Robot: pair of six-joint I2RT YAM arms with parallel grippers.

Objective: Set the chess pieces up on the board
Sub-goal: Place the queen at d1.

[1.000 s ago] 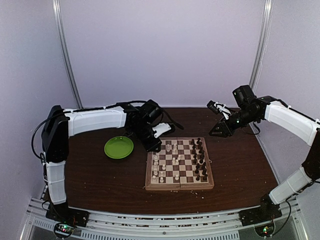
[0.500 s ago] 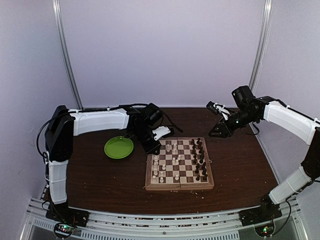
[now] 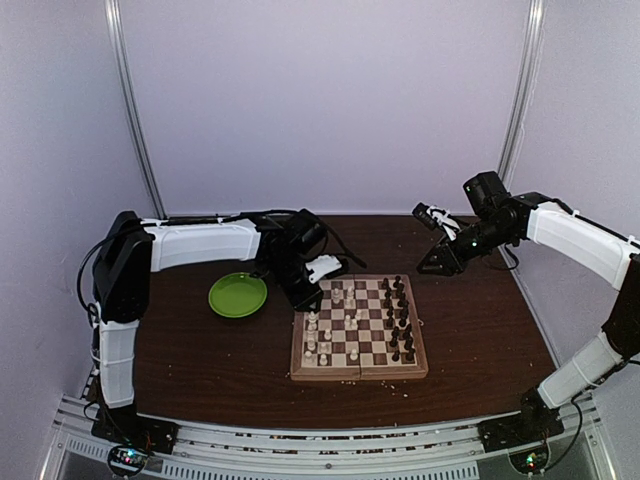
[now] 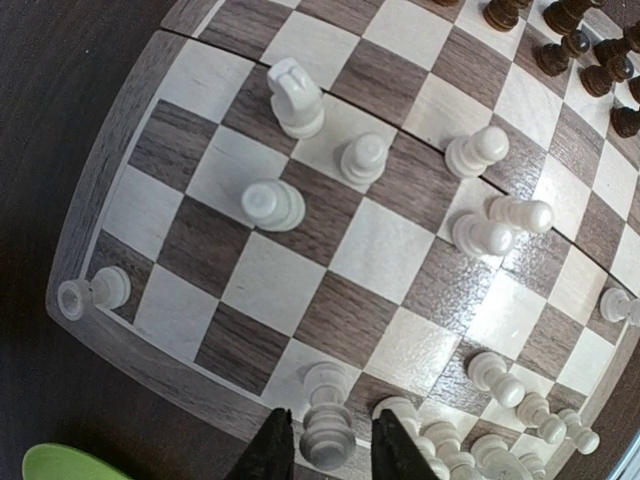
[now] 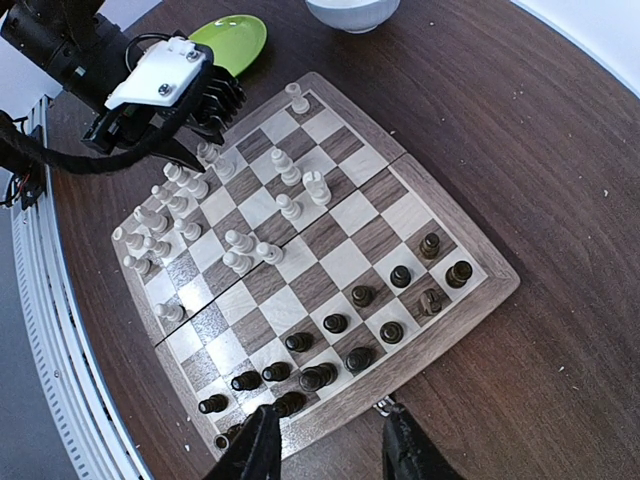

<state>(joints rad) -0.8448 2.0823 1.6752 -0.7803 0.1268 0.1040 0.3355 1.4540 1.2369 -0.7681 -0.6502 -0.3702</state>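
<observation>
The board (image 3: 358,374) lies mid-table, with white chess pieces (image 3: 318,335) on its left half and dark chess pieces (image 3: 400,320) lined along its right. My left gripper (image 3: 308,296) hovers low over the board's back-left corner. In the left wrist view its fingers (image 4: 272,455) stand open either side of an upright white piece (image 4: 328,435) on an edge square, with a thin gap on each side. One white piece (image 4: 95,293) stands upright on a corner square. My right gripper (image 3: 432,262) hangs open and empty above the board's right edge (image 5: 470,300), near the dark rows (image 5: 340,350).
A round green plate (image 3: 238,295) sits left of the board, close to the left arm. In the right wrist view a white bowl (image 5: 350,10) stands behind the board. Pale crumbs dot the brown table (image 3: 200,370) around the board.
The left arm's shoulder and elbow have drifted slightly right, with its gripper staying at the board's back-left corner. Its jaws have parted a little. The right arm has not moved.
</observation>
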